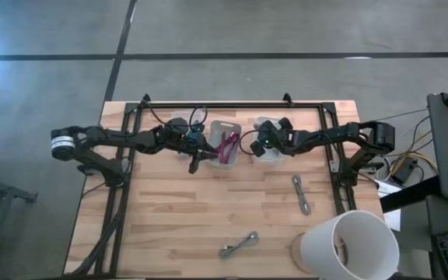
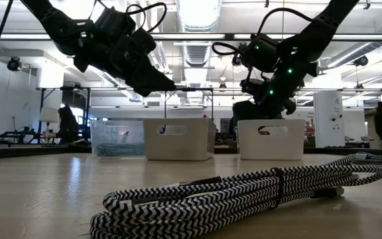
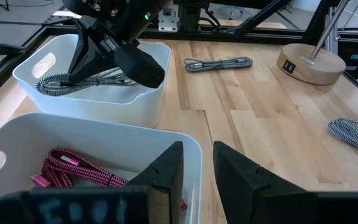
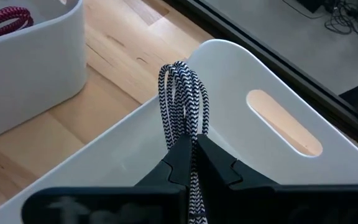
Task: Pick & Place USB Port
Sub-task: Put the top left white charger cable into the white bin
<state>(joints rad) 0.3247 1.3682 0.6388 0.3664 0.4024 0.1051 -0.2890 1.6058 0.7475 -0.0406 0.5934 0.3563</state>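
My right gripper [image 1: 264, 148] hovers over the right white bin [image 1: 274, 155], shut on a coiled black-and-white braided cable [image 4: 182, 87]. My left gripper [image 3: 197, 165] is open and holds nothing. It hangs over the left side of the middle white bin [image 3: 104, 134], where a pink braided cable [image 3: 73, 171] lies on the floor. Two more coiled cables lie flat on the table, one [image 1: 302, 194] near the right side and one [image 1: 239, 245] near the near edge. The low view has the second one, striped [image 2: 244, 192], in its foreground. My right gripper pinches the coiled black-and-white cable between its two fingers, several strands together. The bundle's looped end [image 4: 184, 74] sticks out past the fingertips [image 4: 182, 149]. In the left wrist view the bundle [image 3: 73, 81] reaches sideways inside the bin; whether it touches the bin's floor I cannot tell.
A clear bin [image 2: 118, 138] stands to the left of the middle bin. A lamp with a white shade [image 1: 348, 243] and a round wooden base [image 3: 309, 62] sits at the table's near right corner. A black frame [image 1: 232, 105] borders the work area. Bare wood lies between the bins and the near edge.
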